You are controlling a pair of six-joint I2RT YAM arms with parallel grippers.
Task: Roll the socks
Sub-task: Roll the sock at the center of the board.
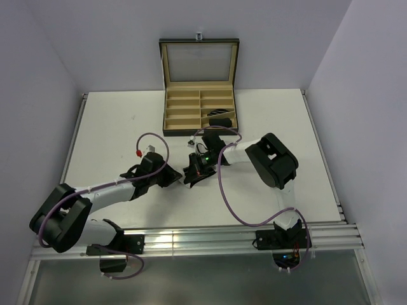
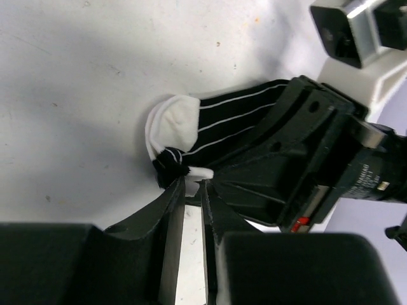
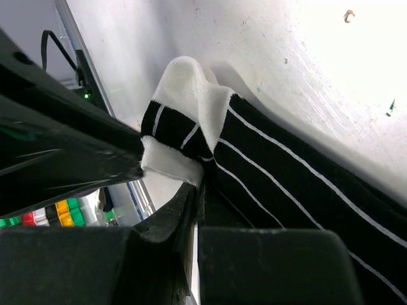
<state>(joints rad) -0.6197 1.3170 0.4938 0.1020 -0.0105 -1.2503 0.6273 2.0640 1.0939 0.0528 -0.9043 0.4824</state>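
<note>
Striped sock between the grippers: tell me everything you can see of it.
The striped sock is soft black knit with thin white stripes and a white patch at one end. It lies on the table, that end folded over. The right gripper pinches its white edge; the left gripper touches it, grip unclear.

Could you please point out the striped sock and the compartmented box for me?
striped sock [image 2: 235, 117]: left wrist view, on its black striped body.
compartmented box [image 1: 182, 103]: top external view, on an empty tan compartment in the left column.
</note>
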